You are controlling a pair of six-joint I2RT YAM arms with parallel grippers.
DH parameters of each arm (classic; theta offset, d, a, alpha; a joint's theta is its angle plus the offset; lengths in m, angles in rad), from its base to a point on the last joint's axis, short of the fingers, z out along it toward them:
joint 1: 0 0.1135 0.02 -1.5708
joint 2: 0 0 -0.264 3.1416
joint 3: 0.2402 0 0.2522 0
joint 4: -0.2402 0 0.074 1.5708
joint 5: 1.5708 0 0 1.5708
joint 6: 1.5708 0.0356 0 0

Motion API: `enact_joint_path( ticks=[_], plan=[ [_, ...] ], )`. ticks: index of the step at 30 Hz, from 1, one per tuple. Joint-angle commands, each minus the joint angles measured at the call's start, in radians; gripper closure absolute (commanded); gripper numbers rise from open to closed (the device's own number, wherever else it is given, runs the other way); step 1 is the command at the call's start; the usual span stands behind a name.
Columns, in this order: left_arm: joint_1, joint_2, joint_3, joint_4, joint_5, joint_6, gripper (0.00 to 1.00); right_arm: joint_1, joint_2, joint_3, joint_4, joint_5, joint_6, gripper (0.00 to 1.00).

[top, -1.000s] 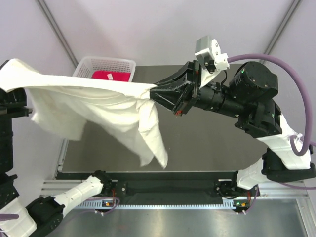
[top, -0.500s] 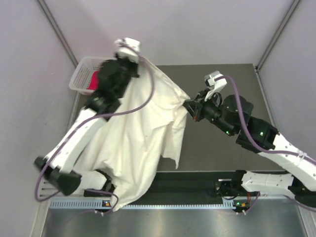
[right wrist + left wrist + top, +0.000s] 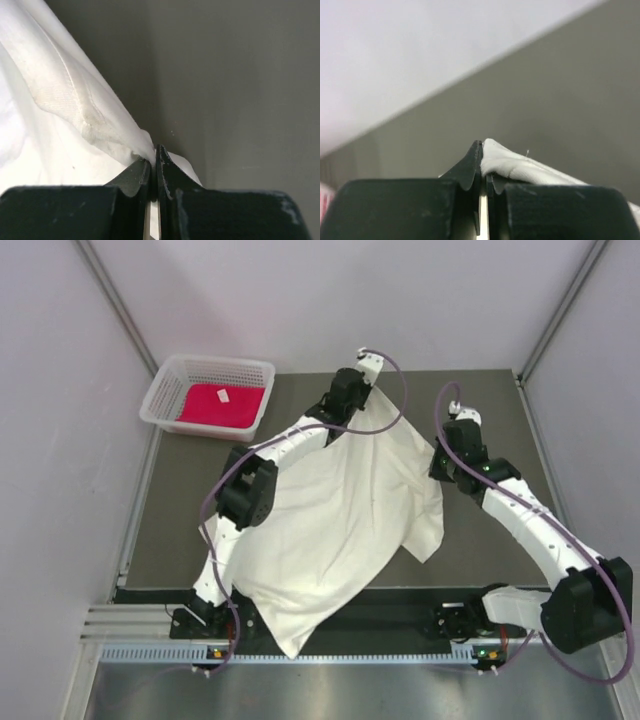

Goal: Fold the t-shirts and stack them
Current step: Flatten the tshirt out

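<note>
The cream-white t-shirt [image 3: 330,530] lies spread on the dark table, its lower end hanging over the near edge. My left gripper [image 3: 352,400] is shut on its far edge near the back of the table; the pinched cloth shows in the left wrist view [image 3: 515,165]. My right gripper [image 3: 440,465] is shut on the shirt's right edge, with the cloth [image 3: 75,115] bunched at the jaws in the right wrist view. The red-magenta t-shirt [image 3: 215,405] with a small white tag lies in the white mesh basket [image 3: 165,390] at the far left.
The dark table [image 3: 500,400] is bare to the right of the shirt and at the back. Walls close the sides and back. A metal rail [image 3: 350,652] runs along the near edge, between the arm bases.
Both arms have swung the white shirt from hanging in the air down to the table. The left gripper moved from far left to the back centre. The right gripper came down to the shirt's right side.
</note>
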Motion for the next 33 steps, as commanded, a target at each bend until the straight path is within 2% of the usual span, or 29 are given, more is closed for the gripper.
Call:
enact_joint_path(
  ticks=[1, 5, 9, 10, 11, 12, 13, 14, 15, 16, 18, 20, 22, 23, 25, 27, 29, 31, 33],
  plan=[
    [0.045, 0.118, 0.309, 0.216, -0.119, 0.002, 1.0, -0.083, 0.082, 0.095, -0.038, 0.04, 0.008, 1.0],
    [0.046, 0.29, 0.532, 0.297, -0.122, 0.047, 1.0, -0.151, 0.217, 0.165, -0.066, 0.029, 0.008, 1.0],
    [0.048, 0.355, 0.552, 0.455, -0.128, 0.087, 1.0, -0.205, 0.294, 0.214, -0.075, 0.008, 0.019, 1.0],
    [0.049, 0.367, 0.552, 0.474, -0.125, 0.088, 1.0, -0.221, 0.314, 0.239, -0.092, -0.007, 0.019, 0.98],
    [0.051, 0.375, 0.554, 0.491, -0.123, 0.088, 1.0, -0.228, 0.332, 0.254, -0.101, -0.021, 0.013, 0.91],
    [0.053, 0.386, 0.552, 0.497, -0.126, 0.096, 0.86, -0.231, 0.376, 0.27, -0.113, -0.03, -0.008, 0.74],
    [0.051, 0.389, 0.552, 0.499, -0.143, 0.103, 0.71, -0.231, 0.398, 0.309, -0.16, -0.018, -0.014, 0.64],
    [0.051, 0.387, 0.552, 0.465, -0.152, 0.114, 0.5, -0.232, 0.43, 0.328, -0.182, -0.011, -0.019, 0.48],
    [0.049, 0.381, 0.548, 0.444, -0.165, 0.125, 0.35, -0.232, 0.437, 0.339, -0.202, -0.001, -0.027, 0.41],
    [0.048, 0.348, 0.511, 0.425, -0.197, 0.143, 0.16, -0.234, 0.443, 0.348, -0.222, 0.005, -0.03, 0.36],
    [0.04, 0.253, 0.445, 0.37, -0.243, 0.162, 0.12, -0.234, 0.432, 0.339, -0.233, 0.006, -0.036, 0.28],
    [0.033, 0.167, 0.292, 0.338, -0.324, 0.144, 0.09, -0.234, 0.414, 0.307, -0.239, -0.001, -0.036, 0.25],
    [0.025, 0.008, 0.107, 0.241, -0.321, 0.065, 0.08, -0.234, 0.379, 0.266, -0.245, -0.016, -0.027, 0.24],
    [0.023, -0.051, 0.047, 0.201, -0.297, 0.033, 0.04, -0.231, 0.357, 0.253, -0.256, -0.029, -0.025, 0.24],
    [0.017, -0.227, -0.126, 0.069, -0.263, -0.08, 0.04, -0.209, 0.336, 0.21, -0.262, -0.093, -0.045, 0.23],
    [0.016, -0.391, -0.233, -0.03, -0.203, -0.198, 0.03, -0.176, 0.302, 0.173, -0.251, -0.135, -0.07, 0.23],
    [0.017, -0.482, -0.34, -0.206, -0.145, -0.267, 0.02, -0.095, 0.267, 0.109, -0.23, -0.144, -0.074, 0.23],
    [0.016, -0.567, -0.391, -0.32, 0.093, -0.269, 0.02, -0.01, 0.211, 0.048, -0.189, -0.161, -0.061, 0.23],
    [0.014, -0.608, -0.382, -0.55, 0.203, -0.298, 0.02, 0.03, 0.162, 0.008, -0.153, -0.196, -0.016, 0.23]
  ],
)
